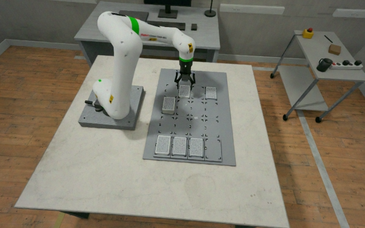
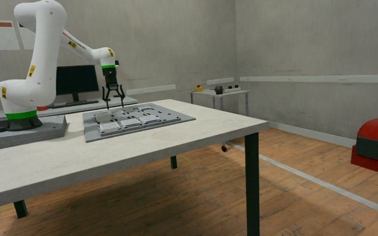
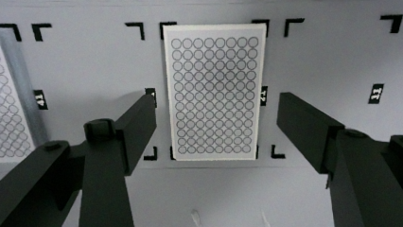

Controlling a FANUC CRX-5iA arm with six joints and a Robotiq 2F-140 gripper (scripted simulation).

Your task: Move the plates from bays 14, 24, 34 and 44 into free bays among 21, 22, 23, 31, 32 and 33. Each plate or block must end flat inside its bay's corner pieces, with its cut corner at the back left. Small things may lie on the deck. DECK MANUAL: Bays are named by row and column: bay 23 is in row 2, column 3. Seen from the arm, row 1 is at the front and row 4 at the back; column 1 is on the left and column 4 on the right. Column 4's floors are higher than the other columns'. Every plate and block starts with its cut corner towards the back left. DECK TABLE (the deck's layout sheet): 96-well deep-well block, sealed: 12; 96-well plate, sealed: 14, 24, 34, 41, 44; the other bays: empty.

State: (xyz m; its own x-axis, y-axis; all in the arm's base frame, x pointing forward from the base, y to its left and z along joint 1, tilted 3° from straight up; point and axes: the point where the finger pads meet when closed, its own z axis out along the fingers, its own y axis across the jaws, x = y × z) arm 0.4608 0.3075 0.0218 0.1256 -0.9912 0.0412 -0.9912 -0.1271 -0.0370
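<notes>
Plate (image 1: 184,91) (image 2: 116,111) (image 3: 215,95) looks flat in far bay 21, an allowed spot; my fingers (image 1: 193,78) (image 2: 122,102), moderately open and empty, clear its sides

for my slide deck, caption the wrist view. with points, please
Open gripper (image 3: 216,110) above a sealed 96-well plate (image 3: 215,92) lying between black corner marks (image 3: 138,28)

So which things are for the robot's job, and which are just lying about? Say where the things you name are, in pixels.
For the job:
- the hand (image 1: 185,87) (image 2: 115,107) (image 3: 216,110)
- the plate under it (image 1: 184,91) (image 2: 115,111) (image 3: 215,95)
- three plates on the raised strip (image 1: 179,146) (image 2: 130,122)
- the grey deck (image 1: 229,120) (image 2: 185,118) (image 3: 156,189)

Just lying about:
- the mug (image 1: 324,64) (image 2: 218,89)
- the brown block (image 1: 334,49)
- the computer screen (image 1: 168,2) (image 2: 77,79)
</notes>
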